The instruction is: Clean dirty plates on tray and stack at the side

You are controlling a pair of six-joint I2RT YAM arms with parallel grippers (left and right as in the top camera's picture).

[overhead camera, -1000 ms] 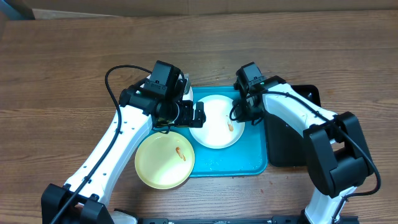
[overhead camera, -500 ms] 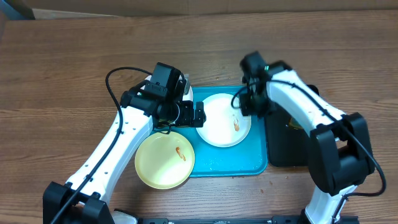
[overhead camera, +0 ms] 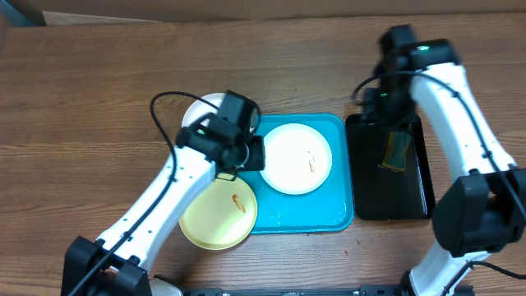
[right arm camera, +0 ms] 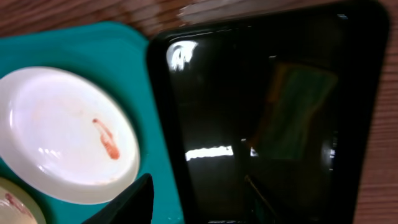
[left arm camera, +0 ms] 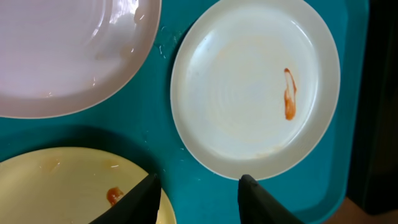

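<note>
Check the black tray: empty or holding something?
Not empty. The black tray holds one yellow-green sponge-like pad, lying flat in its upper right part. The overhead and right wrist views both show it.

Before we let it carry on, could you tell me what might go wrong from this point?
The yellow plate lies across the tray's rim, so a nudge from the left hand, hovering open right beside it, could rock or slide it. That hand's fingers also straddle the gap by the smeared white plate; closing there might shove the plate rather than grip it.
</note>
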